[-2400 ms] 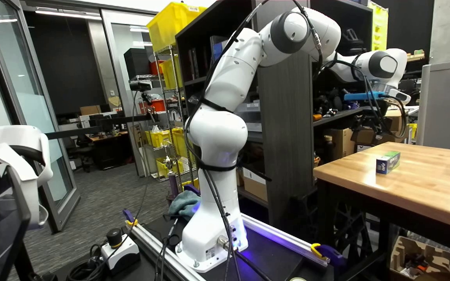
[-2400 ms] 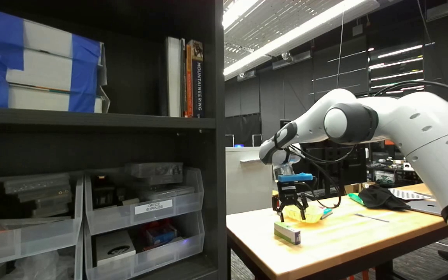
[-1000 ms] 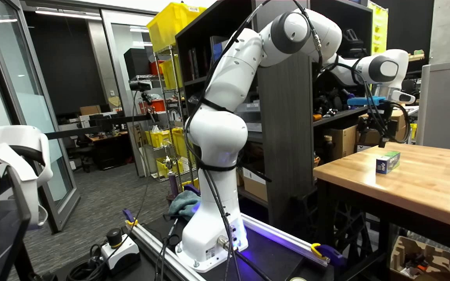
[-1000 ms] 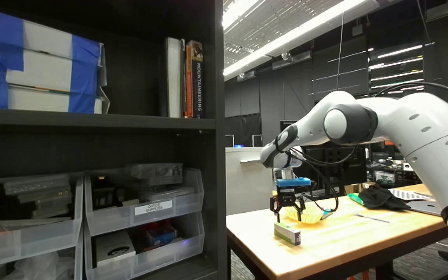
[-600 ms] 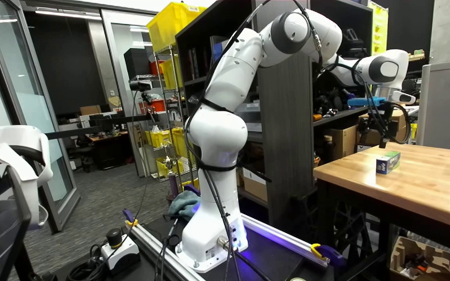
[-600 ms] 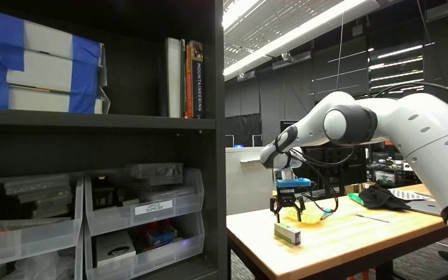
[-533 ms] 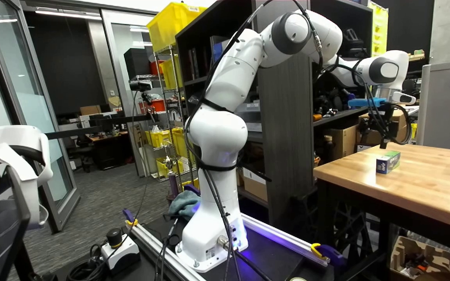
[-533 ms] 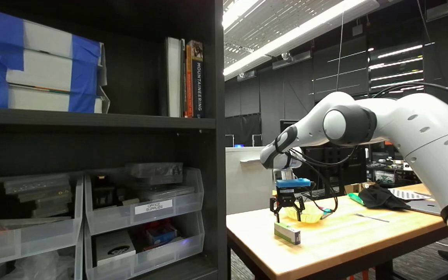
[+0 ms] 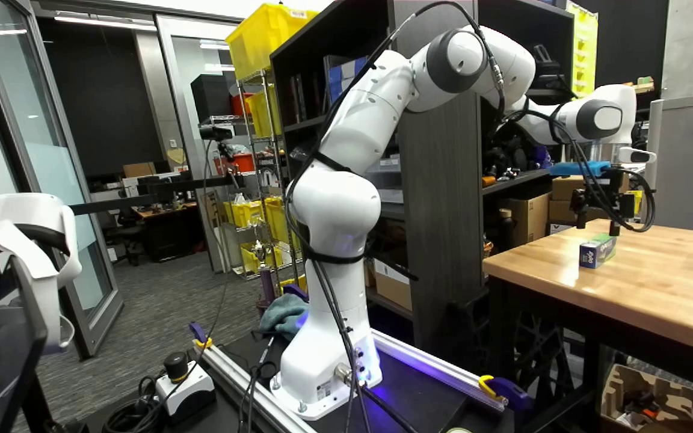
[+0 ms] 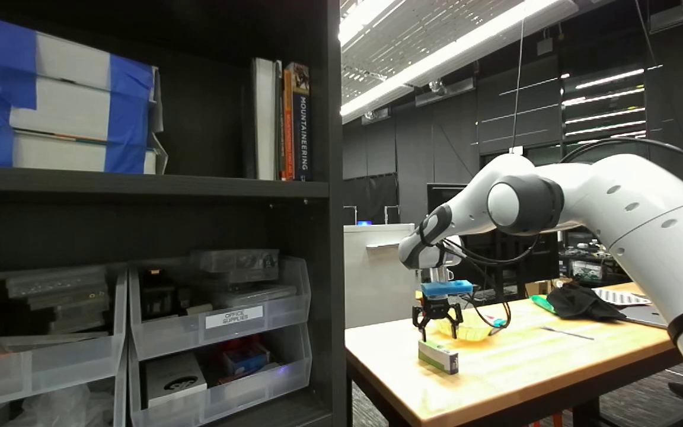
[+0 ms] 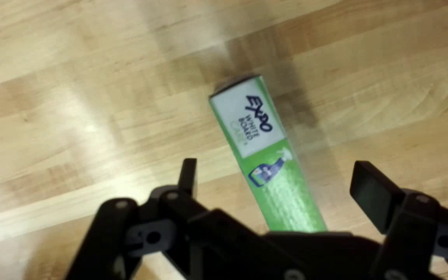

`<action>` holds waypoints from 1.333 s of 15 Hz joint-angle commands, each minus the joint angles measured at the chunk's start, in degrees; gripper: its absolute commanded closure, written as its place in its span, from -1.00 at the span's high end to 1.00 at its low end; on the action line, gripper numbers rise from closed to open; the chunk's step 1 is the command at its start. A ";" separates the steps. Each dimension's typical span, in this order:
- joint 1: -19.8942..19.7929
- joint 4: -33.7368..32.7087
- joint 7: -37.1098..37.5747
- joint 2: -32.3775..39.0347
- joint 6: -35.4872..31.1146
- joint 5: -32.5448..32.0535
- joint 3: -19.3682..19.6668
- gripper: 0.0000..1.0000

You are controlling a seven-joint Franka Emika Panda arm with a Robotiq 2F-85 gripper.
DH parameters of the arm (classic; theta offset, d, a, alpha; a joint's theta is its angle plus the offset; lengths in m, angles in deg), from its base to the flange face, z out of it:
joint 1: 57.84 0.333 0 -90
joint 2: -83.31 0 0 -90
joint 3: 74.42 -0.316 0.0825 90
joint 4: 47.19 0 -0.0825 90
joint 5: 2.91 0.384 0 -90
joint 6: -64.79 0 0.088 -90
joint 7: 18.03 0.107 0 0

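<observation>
Black two-fingered gripper (image 11: pixel 277 175): released, pointing down, its fingers (image 11: pixel 373 196) spread wide.
Slim green-and-white cardboard Expo box (image 11: pixel 266 159): lying below the gripper; in the wrist view one finger stands at its nine o'clock side, one at three, wood showing in both gaps; white end toward eleven o'clock, green length running to five.
Flat blue block (image 10: pixel 447 288): at twelve o'clock above the gripper's fingers.
Light wooden table with dark legs (image 10: pixel 525 362): bears the box toward its eight o'clock side in an exterior view.
Pale yellow basket (image 10: pixel 476 331): on the table, between one and two o'clock from the box, partly behind the gripper.
Thin stick-like item (image 10: pixel 567 333): on the table, at three o'clock from the basket.
Crumpled black cloth (image 10: pixel 581 301): farther along the table, at two o'clock from the box.
White jointed robot arm (image 10: pixel 650 196): extends from three o'clock in an exterior view.
Tall dark bookcase (image 9: pixel 440 180): behind the arm, toward one o'clock in an exterior view.
</observation>
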 commanded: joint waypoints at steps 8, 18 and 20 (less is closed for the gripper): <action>-3.82 -6.69 -2.20 1.93 14.09 2.36 -1.80 1.00; -5.22 -17.97 -0.07 8.60 30.36 6.52 -2.54 1.00; -5.28 -19.57 -0.21 10.11 31.40 6.38 -2.69 1.00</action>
